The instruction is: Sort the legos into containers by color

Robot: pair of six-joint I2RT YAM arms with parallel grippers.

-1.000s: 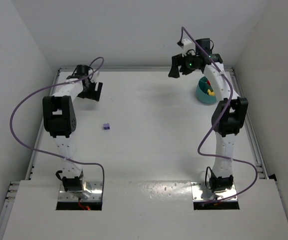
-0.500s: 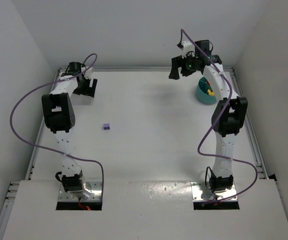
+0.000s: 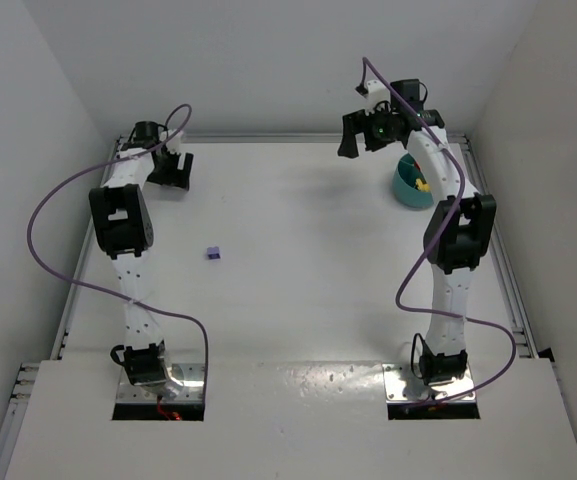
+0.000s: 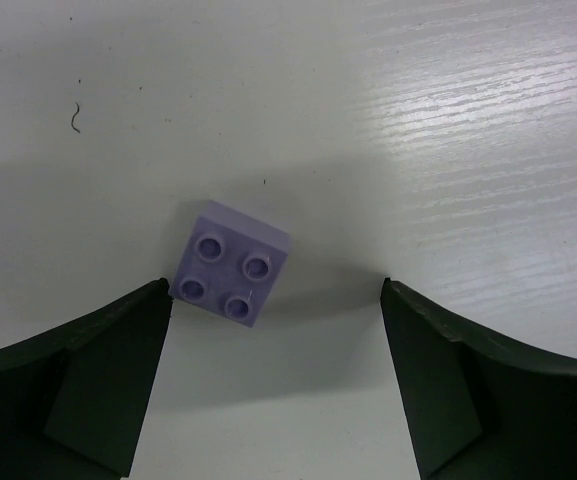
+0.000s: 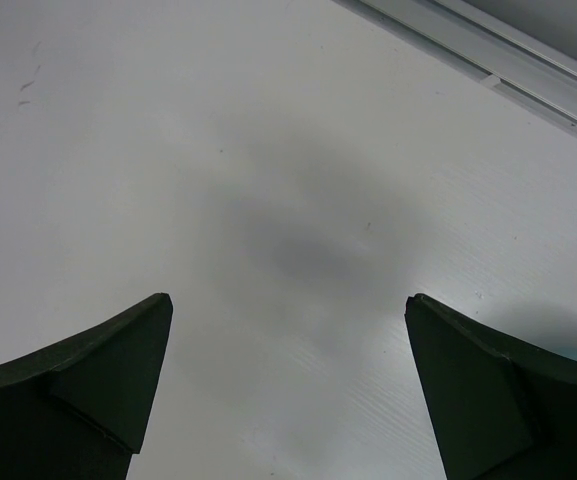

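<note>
**Left jaws brought over a lilac brick at the far left corner**

The left gripper's (image 4: 275,300) jaws are spread wide and nothing is pinched. A lilac brick (image 4: 230,263) lies studs up and askew on the table (image 3: 298,230) between them. It is close by the finger on the left of the wrist view and apart from the other. Whether that finger touches it cannot be told.

Over the last second the left arm has been swung outward to the far left corner, so the brick is now bracketed. Only a lowering and a closing are judged to be left before it can be lifted.

The right gripper's (image 5: 289,297) jaws are likewise spread and empty. It is held high above bare table near the far edge, just left of the dish (image 3: 405,190), and has scarcely been moved.

The dish sits at the far right, partly hidden by the arm, with a yellow piece (image 3: 420,184) seen inside. Its dividers cannot be made out.

A darker purple brick (image 3: 213,253) lies alone left of centre, unmoved. Two purple pieces are therefore judged to remain, both well apart from the dish.
</note>
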